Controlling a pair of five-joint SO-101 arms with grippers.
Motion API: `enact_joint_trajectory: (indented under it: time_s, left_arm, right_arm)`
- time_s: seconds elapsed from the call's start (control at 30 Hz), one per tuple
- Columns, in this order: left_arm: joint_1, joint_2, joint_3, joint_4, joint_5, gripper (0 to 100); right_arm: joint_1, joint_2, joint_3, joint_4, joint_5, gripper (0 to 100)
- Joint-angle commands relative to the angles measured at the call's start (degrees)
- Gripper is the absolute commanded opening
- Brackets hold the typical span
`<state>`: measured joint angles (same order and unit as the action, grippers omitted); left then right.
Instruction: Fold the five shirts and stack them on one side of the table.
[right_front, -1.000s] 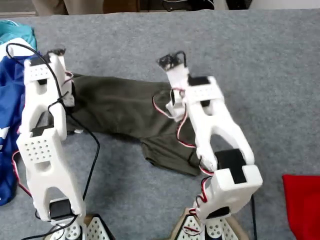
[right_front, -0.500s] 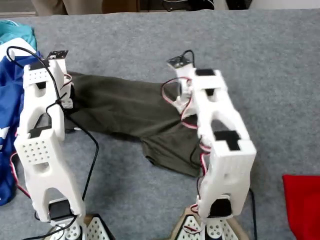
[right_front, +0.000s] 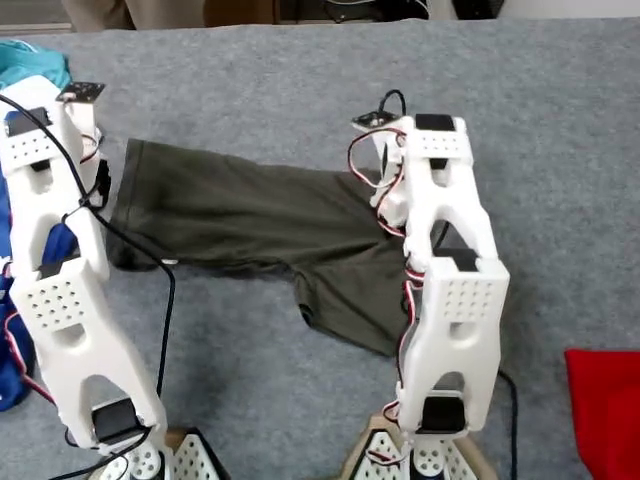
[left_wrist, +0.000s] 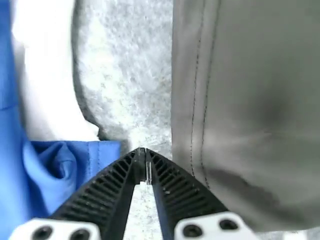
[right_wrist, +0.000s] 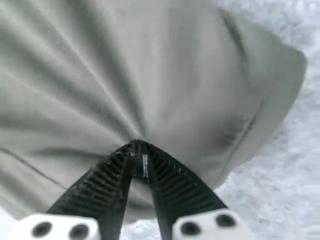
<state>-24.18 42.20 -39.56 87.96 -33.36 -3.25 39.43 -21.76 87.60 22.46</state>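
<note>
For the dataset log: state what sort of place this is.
Probably a robotics lab bench: a grey felt-covered table, a white left arm and right arm based at its near edge, and an olive shirt, blue shirt and red shirt lying on it.

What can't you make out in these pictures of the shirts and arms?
High view: red shirt, cut off by the right and bottom edges.
High view: teal shirt, cut off by the left edge.
High view: blue shirt, mostly under the left arm and past the left edge.
High view: green shirt, right part under the right arm.
</note>
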Motion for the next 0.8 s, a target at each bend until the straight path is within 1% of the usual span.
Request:
enact_joint_trajectory:
  time_s: [0.0,0.1,0.17,0.27,0.37,0.43,0.5,0.63,0.77]
  left_arm:
    - [2.20,-1.01,-7.30,3.16,2.99,2]
    - [3.52,-0.66,-14.07,8.88,3.52,2]
    - [4.57,-0.57,-17.41,11.87,3.52,2]
    - [5.10,-1.10,-19.25,12.84,3.52,2]
    - [5.27,-3.03,-18.81,12.92,3.52,2]
    - [5.36,-6.73,-15.30,12.92,3.60,2]
    - [5.45,-12.00,-9.23,12.92,4.48,2]
    - [5.36,-25.36,7.47,12.84,4.75,2]
    - [4.22,-38.81,22.59,11.96,4.75,2]
  right_arm:
    - [-3.91,-10.42,-2.07,0.79,3.25,0.9]
    - [-6.99,-16.31,-1.19,1.58,6.59,1.8]
    - [-9.27,-20.62,0.75,1.93,8.62,6.2]
    - [-12.62,-28.18,6.11,2.55,12.04,12.9]
    - [-15.34,-37.93,16.22,1.58,15.12,13.7]
    - [-16.22,-45.67,25.45,-1.32,16.97,13.8]
    - [-16.92,-53.93,36.18,-5.36,18.73,13.8]
    - [-19.30,-69.32,56.66,-11.96,20.84,13.8]
    - [-21.58,-78.55,70.02,-15.65,22.33,14.0]
